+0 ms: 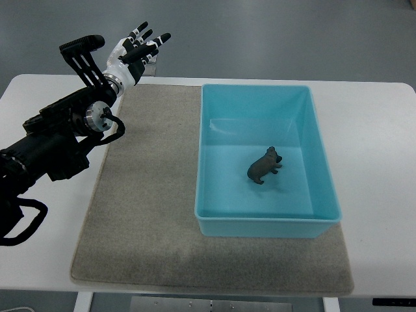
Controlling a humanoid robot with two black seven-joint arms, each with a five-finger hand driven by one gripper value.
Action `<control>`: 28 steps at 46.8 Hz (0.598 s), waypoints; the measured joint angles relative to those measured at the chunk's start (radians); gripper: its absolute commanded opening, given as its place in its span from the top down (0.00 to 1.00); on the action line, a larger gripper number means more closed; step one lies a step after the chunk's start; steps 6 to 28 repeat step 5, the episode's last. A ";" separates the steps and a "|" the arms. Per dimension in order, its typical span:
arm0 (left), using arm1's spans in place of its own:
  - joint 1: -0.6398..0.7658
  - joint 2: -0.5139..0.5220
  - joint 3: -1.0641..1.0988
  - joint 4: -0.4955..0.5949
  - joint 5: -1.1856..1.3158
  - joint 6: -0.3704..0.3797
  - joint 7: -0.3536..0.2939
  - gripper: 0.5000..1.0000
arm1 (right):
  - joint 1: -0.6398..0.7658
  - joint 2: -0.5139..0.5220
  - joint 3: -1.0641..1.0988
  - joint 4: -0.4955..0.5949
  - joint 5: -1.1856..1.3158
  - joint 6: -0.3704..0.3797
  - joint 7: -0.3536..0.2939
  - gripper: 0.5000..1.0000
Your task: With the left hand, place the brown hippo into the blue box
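Note:
The brown hippo [264, 165] lies on the floor of the blue box [214, 224], a little right of its middle. The box stands on the right half of a grey mat. My left hand [140, 47] is raised over the mat's far left corner, well away from the box, its fingers spread and holding nothing. The black left arm [58, 140] runs in from the picture's left edge. No right arm shows.
A grey felt mat [146, 195] covers the middle of the white table [377, 162]. The table's front edge runs along the bottom, with grey floor beyond the far edge.

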 measured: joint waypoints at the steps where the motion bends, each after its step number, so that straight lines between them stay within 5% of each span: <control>1: 0.000 0.000 -0.001 0.000 0.001 0.000 0.000 0.01 | 0.000 0.000 0.000 0.012 -0.001 0.008 0.000 0.13; 5: -0.004 -0.001 -0.002 0.000 0.002 0.001 0.000 0.01 | 0.001 0.001 0.000 0.091 -0.008 0.018 -0.001 0.13; 28: -0.004 -0.001 -0.002 0.000 0.002 0.001 0.000 0.01 | 0.001 0.001 0.000 0.091 -0.008 0.018 -0.001 0.13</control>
